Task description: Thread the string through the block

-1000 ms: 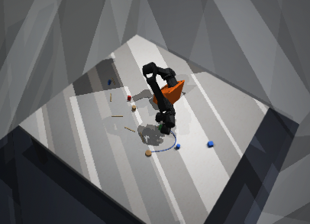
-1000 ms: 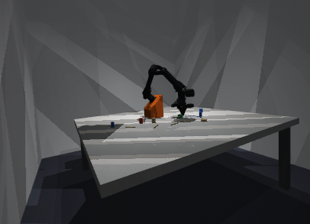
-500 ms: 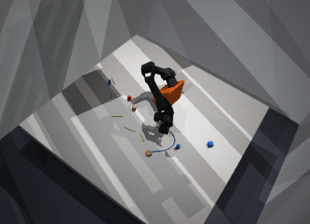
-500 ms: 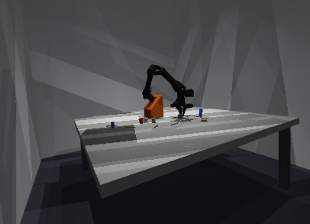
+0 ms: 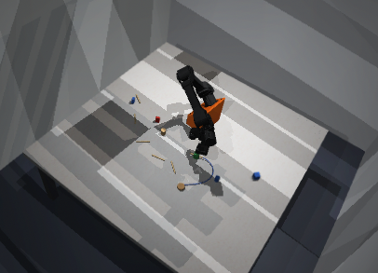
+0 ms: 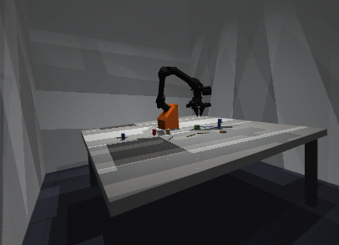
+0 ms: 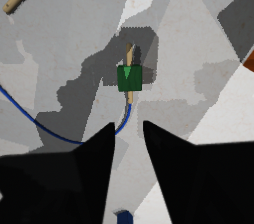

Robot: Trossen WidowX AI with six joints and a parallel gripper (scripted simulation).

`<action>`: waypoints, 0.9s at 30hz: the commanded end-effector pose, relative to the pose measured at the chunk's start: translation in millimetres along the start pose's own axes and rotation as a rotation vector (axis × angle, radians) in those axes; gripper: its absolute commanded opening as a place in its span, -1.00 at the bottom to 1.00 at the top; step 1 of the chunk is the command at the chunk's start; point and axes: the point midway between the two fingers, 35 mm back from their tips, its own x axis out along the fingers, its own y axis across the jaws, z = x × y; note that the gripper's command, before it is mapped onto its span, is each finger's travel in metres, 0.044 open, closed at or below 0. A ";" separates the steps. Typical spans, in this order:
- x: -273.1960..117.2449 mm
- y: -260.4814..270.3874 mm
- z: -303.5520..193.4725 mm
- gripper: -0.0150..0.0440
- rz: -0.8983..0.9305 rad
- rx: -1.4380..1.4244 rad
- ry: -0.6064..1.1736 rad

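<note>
The green block [image 5: 196, 156] [image 6: 197, 127] [image 7: 130, 80] sits on the table. The wooden stick [image 7: 129, 54] lies through its hole; one end shows on the far side in the wrist view, and a short piece with the string end shows on the near side. The blue string [image 5: 212, 171] [image 7: 35, 120] curves from that near end around to the round wooden button [image 5: 181, 186] [image 6: 223, 131]. My gripper [image 5: 201, 153] [image 6: 199, 115] [image 7: 129, 126] is partly open and empty. It hangs above the table on the string side of the block, with the string passing below the fingertips.
Loose sticks [image 5: 142, 142] [image 7: 12, 6] lie left of the block in the top view. A small blue object [image 5: 217, 179] stands near the string, and a blue cube [image 5: 256, 175] farther right. A red piece [image 5: 157, 119] [image 6: 154, 132] and a wooden piece [image 5: 163, 131] [image 6: 168, 131] stand left of the arm.
</note>
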 end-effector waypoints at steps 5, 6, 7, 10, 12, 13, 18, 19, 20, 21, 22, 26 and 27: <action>-0.2 0.1 4.3 -0.07 -0.001 -0.236 -0.002; -0.3 0.1 6.0 -0.07 -0.001 -0.332 -0.003; -0.4 0.1 7.7 -0.07 -0.002 -0.427 -0.004; -0.6 0.0 12.9 -0.07 -0.004 -0.713 -0.006; -0.7 -0.1 16.3 -0.07 -0.006 -0.903 -0.007; -0.8 -0.2 18.0 -0.07 -0.007 -0.998 -0.008; -1.0 -0.6 26.7 -0.07 -0.014 -1.440 -0.010; -1.1 -0.7 27.8 -0.07 -0.015 -1.486 -0.010; -1.1 -0.7 28.6 -0.07 -0.016 -1.532 -0.010; -1.1 -0.8 29.5 -0.07 -0.017 -1.578 -0.010; -1.1 -0.9 31.1 -0.07 -0.018 -1.623 -0.010; -1.2 -1.2 34.4 -0.07 -0.022 -1.808 -0.009; -1.2 -1.3 35.2 -0.07 -0.023 -1.855 -0.009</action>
